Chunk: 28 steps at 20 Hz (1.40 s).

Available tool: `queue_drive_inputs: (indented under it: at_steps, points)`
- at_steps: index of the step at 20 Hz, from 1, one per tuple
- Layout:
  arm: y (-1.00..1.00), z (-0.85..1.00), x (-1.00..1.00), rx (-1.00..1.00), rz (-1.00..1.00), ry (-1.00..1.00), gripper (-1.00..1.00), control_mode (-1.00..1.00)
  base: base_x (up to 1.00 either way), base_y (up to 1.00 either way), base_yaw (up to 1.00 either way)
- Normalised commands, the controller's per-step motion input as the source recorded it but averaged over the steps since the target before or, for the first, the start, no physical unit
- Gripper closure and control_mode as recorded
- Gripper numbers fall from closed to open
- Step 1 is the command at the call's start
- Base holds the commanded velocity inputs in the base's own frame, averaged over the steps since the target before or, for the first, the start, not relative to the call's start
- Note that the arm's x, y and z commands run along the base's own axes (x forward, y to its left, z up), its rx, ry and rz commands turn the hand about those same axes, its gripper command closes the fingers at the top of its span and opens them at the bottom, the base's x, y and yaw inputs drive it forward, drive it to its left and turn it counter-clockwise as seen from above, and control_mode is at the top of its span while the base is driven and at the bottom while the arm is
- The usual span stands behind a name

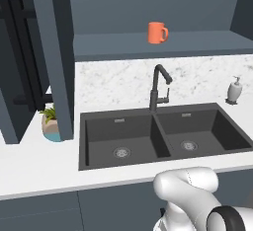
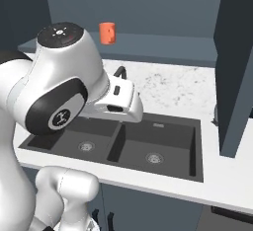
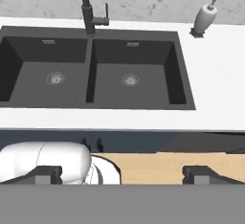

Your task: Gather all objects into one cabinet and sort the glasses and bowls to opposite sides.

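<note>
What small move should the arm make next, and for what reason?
Probably raise the open gripper toward the orange mug. The mug stands alone on the open shelf above the faucet, while the gripper hangs low in front of the sink, holding nothing.

White counter (image 1: 39,168) with a dark double sink (image 1: 163,136) and black faucet (image 1: 159,88), white soap dispenser (image 1: 234,90) standing at its back right, teal plant pot (image 1: 51,125) at left, orange mug (image 1: 157,32) upright on the grey-blue shelf (image 1: 207,43) above
</note>
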Motion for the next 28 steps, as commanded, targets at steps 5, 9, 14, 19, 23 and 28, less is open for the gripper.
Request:
queue_drive_inputs:
  at_steps: [5,9,14,19,23,28]
  points:
    - [0.24,0.21,0.00,0.27,0.00,-0.19,-1.00,-1.00,0.00,0.00,0.00]
    - [0.41,0.49,0.00,0.19,0.02,-0.24,-1.00,-1.00,0.00,0.00,0.00]
    - [0.07,0.68,0.00,-0.02,0.00,-0.17,-1.00,-1.00,0.00,0.00,0.00]
    - [0.00,0.69,0.00,-0.08,0.04,-0.17,-1.00,-1.00,0.00,0.00,0.00]
    - [0.00,0.64,0.00,-0.05,0.08,-0.13,-1.00,-1.00,0.00,0.00,0.00]
    - [0.15,0.43,0.06,-0.01,0.07,-0.08,-1.00,-1.00,0.00,0.00,0.00]
